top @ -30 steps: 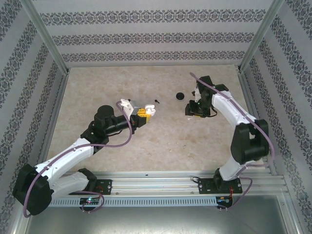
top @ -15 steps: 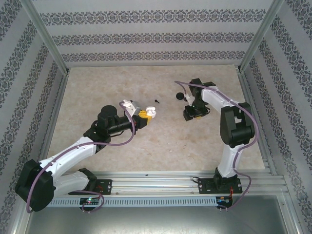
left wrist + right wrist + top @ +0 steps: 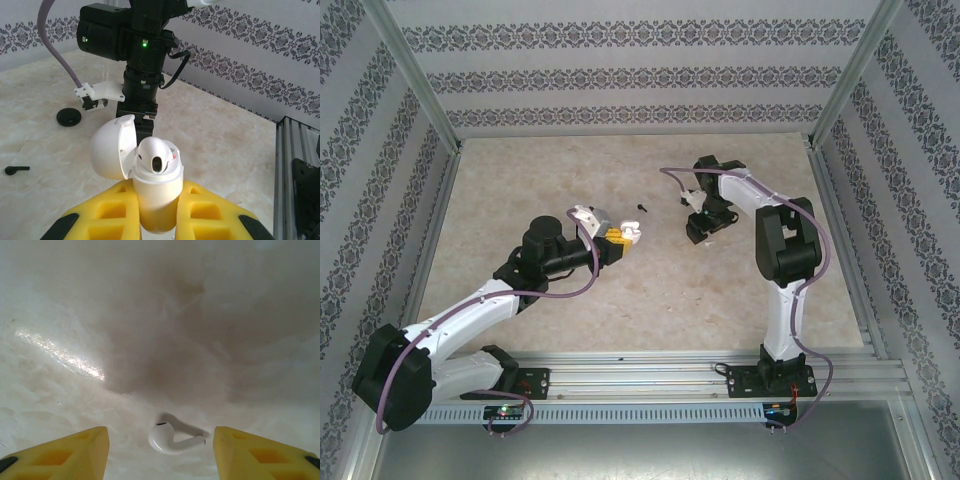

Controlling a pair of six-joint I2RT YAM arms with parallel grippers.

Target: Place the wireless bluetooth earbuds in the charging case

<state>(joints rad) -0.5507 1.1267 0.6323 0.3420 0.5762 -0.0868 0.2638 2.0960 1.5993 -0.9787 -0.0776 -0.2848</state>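
Marbled bench (image 3: pixel 620 300) inside patterned walls (image 3: pixel 620 75), nothing fancy. Left gripper (image 3: pixel 155 205) is clamped tight on the white case (image 3: pixel 156 180), with the lid (image 3: pixel 112 147) flipped open and one white earbud already seated. Black earbud (image 3: pixel 641 208) lies on the bench just right of the case and a bit beyond it, touching nothing. Black disc (image 3: pixel 68 116) sits farther out from the case. Right of the case, the right gripper (image 3: pixel 160 432) hangs low over the bench, fingers apart, with a white earbud (image 3: pixel 175 439) lying loose between them, touching neither.
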